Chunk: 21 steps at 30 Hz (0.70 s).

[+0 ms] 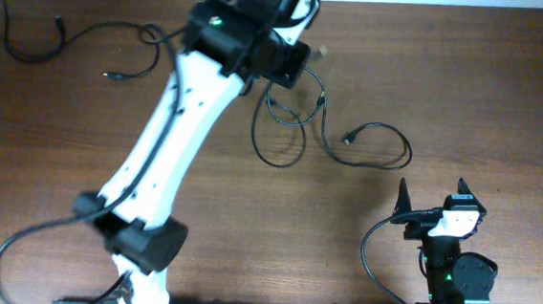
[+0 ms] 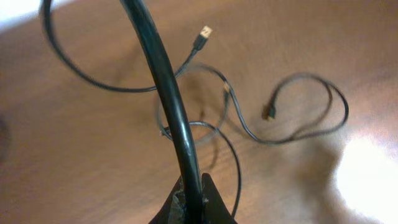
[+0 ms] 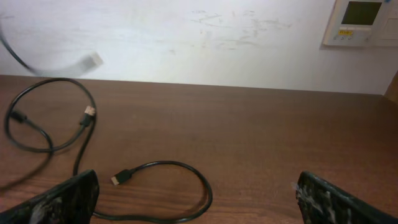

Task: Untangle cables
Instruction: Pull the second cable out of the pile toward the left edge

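Over the far middle of the desk [image 1: 43,126], the left pincer [image 2: 191,202] is clenched on a cable [image 2: 163,81]. That cable runs up from between the closed fingers and leaves the top edge of the wrist view. It looks thick there because it is close to the lens.

Beneath it on the wood lies a tangle [image 1: 278,133] of thin black loops, just right of the left pincer in the overhead view. One strand runs out of the tangle to the right, curls into a wide loop [image 1: 401,147] and ends in a small dark plug [image 1: 349,138] lying inside that curl. A pale-tipped plug [image 2: 204,32] points toward the far edge. Its cord sweeps left in a long arc, crossing behind the gripped cable. Whether this cord and the gripped cable are one cannot be told.

A corner cable [image 1: 24,56] lies well apart at the far left, curving to a loose end [image 1: 114,76]. Its other end passes near the left arm, and where it goes from there is hidden.

The right pincer [image 1: 431,197] sits at the near right with its fingers spread wide, released. It is apart from the wide loop that lies ahead of it on the desk.
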Each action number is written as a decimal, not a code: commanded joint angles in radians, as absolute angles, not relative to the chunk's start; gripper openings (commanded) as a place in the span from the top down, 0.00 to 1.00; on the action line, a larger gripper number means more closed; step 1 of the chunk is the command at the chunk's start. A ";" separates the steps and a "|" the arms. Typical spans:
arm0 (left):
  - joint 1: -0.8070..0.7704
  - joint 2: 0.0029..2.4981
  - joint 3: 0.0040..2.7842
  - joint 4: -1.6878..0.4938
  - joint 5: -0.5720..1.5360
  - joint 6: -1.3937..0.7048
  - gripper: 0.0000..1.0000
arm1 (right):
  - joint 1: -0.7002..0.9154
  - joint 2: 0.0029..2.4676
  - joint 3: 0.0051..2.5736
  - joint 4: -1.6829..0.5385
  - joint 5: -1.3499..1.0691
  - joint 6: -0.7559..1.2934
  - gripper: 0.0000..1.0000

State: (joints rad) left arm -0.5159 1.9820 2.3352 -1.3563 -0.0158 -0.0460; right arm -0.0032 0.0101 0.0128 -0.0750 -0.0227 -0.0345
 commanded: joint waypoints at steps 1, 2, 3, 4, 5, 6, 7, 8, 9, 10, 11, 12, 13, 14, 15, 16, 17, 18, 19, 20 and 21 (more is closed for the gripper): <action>-0.509 1.860 2.363 -1.297 -0.162 -0.064 1.00 | -0.007 0.004 0.006 -0.078 -0.017 -0.037 0.02; -0.509 1.832 2.363 -1.260 -0.185 -0.064 1.00 | -0.007 0.004 0.006 -0.078 -0.018 -0.037 0.02; -0.509 1.801 2.363 -1.202 -0.239 -0.064 1.00 | -0.007 0.003 0.006 -0.078 -0.017 -0.037 0.02; -0.509 1.781 2.363 -1.159 -0.278 -0.064 1.00 | -0.007 0.003 0.006 -0.078 -0.017 -0.037 0.02; -0.509 1.767 2.363 -1.117 -0.296 -0.064 1.00 | -0.007 0.003 0.006 -0.078 -0.018 -0.037 0.02; -0.509 1.757 2.363 -1.088 -0.295 -0.064 1.00 | -0.007 0.003 0.006 -0.078 -0.018 -0.037 0.02; -0.509 1.748 2.363 -1.052 -0.296 -0.064 1.00 | -0.007 0.003 0.006 -0.078 -0.017 -0.037 0.02; -0.509 1.737 2.363 -0.993 -0.296 -0.064 1.00 | -0.007 0.004 0.006 -0.078 -0.017 -0.037 0.02; -0.509 1.728 2.363 -0.940 -0.297 -0.062 1.00 | -0.007 0.004 0.006 -0.078 -0.018 -0.037 0.02; -0.509 1.718 2.363 -0.876 -0.297 -0.043 1.00 | -0.007 0.003 0.006 -0.078 -0.017 -0.037 0.02; -0.509 1.703 2.363 -0.782 -0.297 0.007 1.00 | -0.007 0.003 0.006 -0.078 -0.018 -0.037 0.02; -0.508 1.686 2.363 -0.709 -0.302 0.038 1.00 | -0.007 0.004 0.006 -0.078 -0.018 -0.037 0.02; -0.506 1.673 2.363 -0.666 -0.321 0.042 1.00 | -0.007 0.004 0.006 -0.078 -0.018 -0.037 0.02; -0.505 1.658 2.363 -0.636 -0.344 0.050 1.00 | -0.007 0.003 0.006 -0.078 -0.017 -0.037 0.02; -0.506 1.644 2.363 -0.624 -0.357 0.054 1.00 | -0.007 0.003 0.006 -0.078 -0.018 -0.037 0.02; -0.506 1.635 2.363 -0.644 -0.356 0.054 1.00 | -0.007 0.004 0.006 -0.078 -0.018 -0.037 0.02; -0.506 1.632 2.363 -0.696 -0.356 0.054 1.00 | -0.007 0.004 0.006 -0.078 -0.018 -0.037 0.02; -0.506 1.633 2.363 -0.770 -0.356 0.055 1.00 | -0.007 0.004 0.006 -0.078 -0.018 -0.037 0.02; -0.505 1.637 2.363 -0.859 -0.356 0.058 1.00 | -0.007 0.004 0.006 -0.078 -0.017 -0.037 0.01; -0.505 1.645 2.360 -0.949 -0.356 0.058 1.00 | -0.007 0.004 0.006 -0.078 -0.017 -0.037 0.02; -0.506 1.662 2.360 -1.052 -0.356 0.058 1.00 | -0.007 0.004 0.006 -0.078 -0.018 -0.037 0.02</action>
